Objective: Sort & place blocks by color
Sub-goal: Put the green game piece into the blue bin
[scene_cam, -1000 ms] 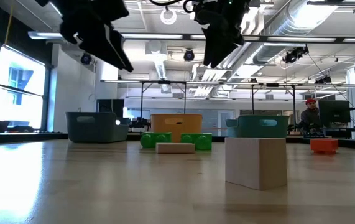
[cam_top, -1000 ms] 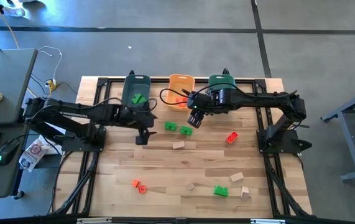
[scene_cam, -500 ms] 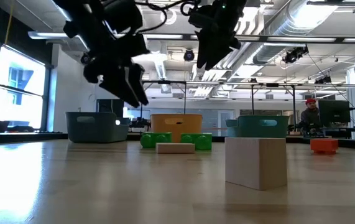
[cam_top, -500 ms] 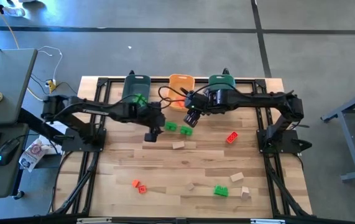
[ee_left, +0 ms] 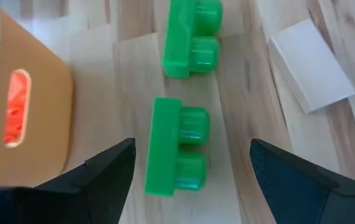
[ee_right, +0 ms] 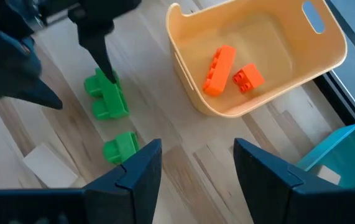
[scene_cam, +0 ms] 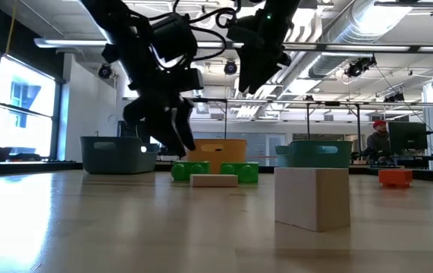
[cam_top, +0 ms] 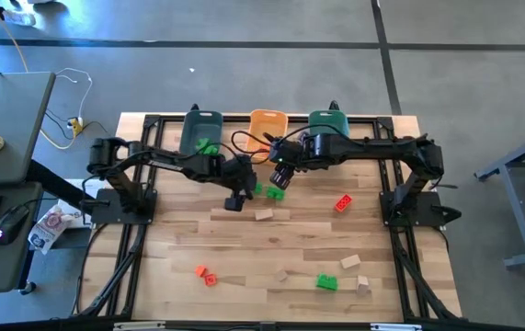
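Two green blocks [cam_top: 253,188] [cam_top: 275,193] lie flat on the wooden table in front of the orange bin [cam_top: 268,122]. My left gripper [cam_top: 235,200] is low over them and slants down. It is open, with its fingers on either side of the nearer green block [ee_left: 176,149], apart from it. My right gripper [cam_top: 280,176] hangs higher, over the same blocks near the orange bin's front, open and empty [ee_right: 196,149]. The orange bin holds two red-orange blocks [ee_right: 217,68].
A dark bin [cam_top: 201,133] with a green block inside stands at the back left, and a teal bin [cam_top: 328,119] at the back right. Tan blocks [cam_top: 263,214] [cam_top: 350,263], red-orange blocks [cam_top: 343,204] [cam_top: 205,274] and another green block [cam_top: 326,282] lie scattered toward the near edge.
My left gripper has moved toward the table's right edge and down, from beside the dark bin to just over the two green blocks. It stays open. The blocks have not moved.
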`<action>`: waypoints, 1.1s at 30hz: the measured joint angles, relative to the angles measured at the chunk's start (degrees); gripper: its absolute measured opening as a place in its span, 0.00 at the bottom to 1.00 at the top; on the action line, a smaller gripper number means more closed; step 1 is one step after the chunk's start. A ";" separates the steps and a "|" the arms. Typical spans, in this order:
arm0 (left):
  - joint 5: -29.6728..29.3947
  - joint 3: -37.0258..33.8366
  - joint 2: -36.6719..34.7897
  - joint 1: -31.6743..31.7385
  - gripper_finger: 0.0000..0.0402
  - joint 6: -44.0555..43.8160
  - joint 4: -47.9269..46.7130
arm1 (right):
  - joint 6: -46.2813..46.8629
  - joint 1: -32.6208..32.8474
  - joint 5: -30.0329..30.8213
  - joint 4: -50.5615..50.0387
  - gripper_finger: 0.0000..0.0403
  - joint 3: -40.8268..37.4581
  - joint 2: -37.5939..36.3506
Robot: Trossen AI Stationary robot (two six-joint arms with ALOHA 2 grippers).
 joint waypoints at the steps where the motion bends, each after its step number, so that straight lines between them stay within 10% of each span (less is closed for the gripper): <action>1: -0.02 0.24 0.59 0.00 0.74 0.03 -0.07 | 0.00 0.00 0.00 -0.01 0.46 0.00 0.00; 33: 0.38 1.07 8.81 3.69 0.74 0.39 1.84 | 3.37 4.89 -4.72 0.00 0.46 0.00 -0.02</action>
